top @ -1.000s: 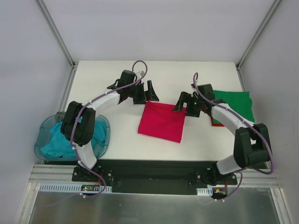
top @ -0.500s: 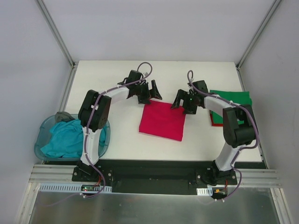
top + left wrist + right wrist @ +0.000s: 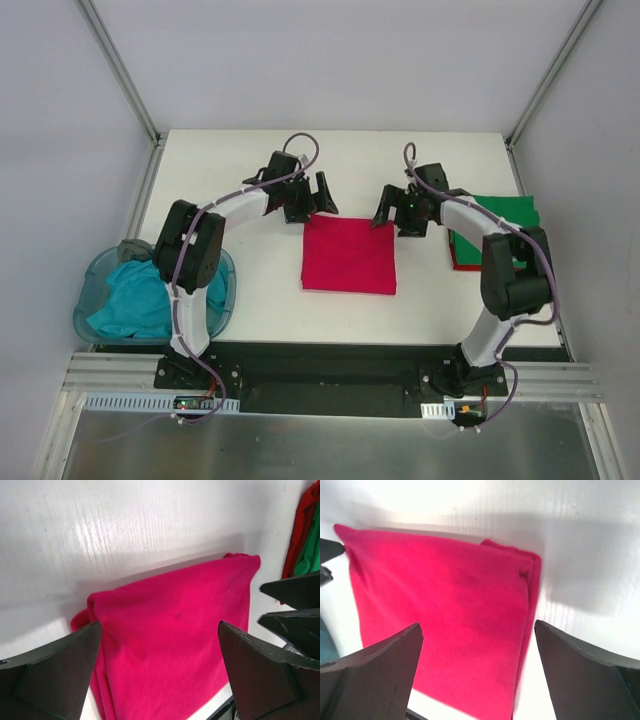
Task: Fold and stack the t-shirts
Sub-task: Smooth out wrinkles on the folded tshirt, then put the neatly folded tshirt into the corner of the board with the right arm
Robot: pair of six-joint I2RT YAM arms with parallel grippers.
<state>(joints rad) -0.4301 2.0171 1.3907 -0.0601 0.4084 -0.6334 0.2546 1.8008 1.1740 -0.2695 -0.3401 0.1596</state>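
White table (image 3: 262, 288), bearing all. Translucent blue tub (image 3: 82, 305), near-left corner. Folded crimson t-shirt (image 3: 348, 256), flat at the table's centre. Folded green t-shirt (image 3: 510, 215), right edge, lying on what appears to be a red t-shirt (image 3: 460, 263), only its rim showing. Teal t-shirt (image 3: 130, 300), crumpled inside the tub. Left gripper (image 3: 314, 205), jaws spread wide, holding nothing, at the crimson t-shirt's far-left corner. Right gripper (image 3: 398, 215), likewise spread, at its far-right corner.
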